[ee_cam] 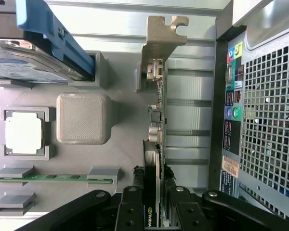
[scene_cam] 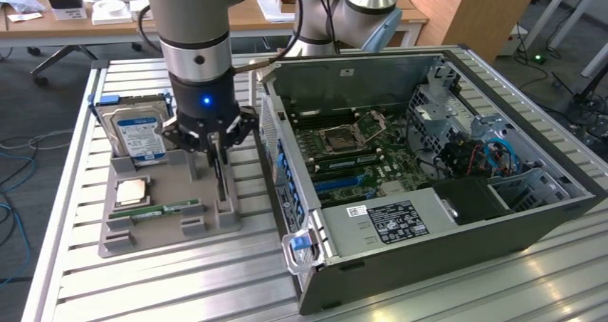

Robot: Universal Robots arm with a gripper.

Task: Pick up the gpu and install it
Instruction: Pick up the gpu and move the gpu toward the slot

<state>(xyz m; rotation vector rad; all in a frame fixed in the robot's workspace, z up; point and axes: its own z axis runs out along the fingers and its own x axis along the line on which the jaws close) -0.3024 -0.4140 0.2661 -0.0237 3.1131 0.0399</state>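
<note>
- Lying open on its side, the computer case point(scene_cam: 428, 215) fills the exterior view's right half.
- Left of centre, just beside it, sits the grey holder tray point(scene_cam: 161, 226).
- The gpu point(ee_cam: 156, 120) stands on edge in a tray slot, its long axis parallel to the case's rear panel.
- The jaws come from directly above and pinch its upper edge.

Tight quarters beside the case point(scene_cam: 399, 265): the gpu point(ee_cam: 155, 125) stands on edge in the tray point(scene_cam: 156, 194), just off the case's ported rear wall, with the gripper point(ee_cam: 153, 171) clamped on it. The hard drive point(scene_cam: 138, 133) and a raised block point(ee_cam: 82, 118) crowd the side away from the case. The case's open side faces up, leaving the motherboard point(scene_cam: 357, 154) bare.
</note>
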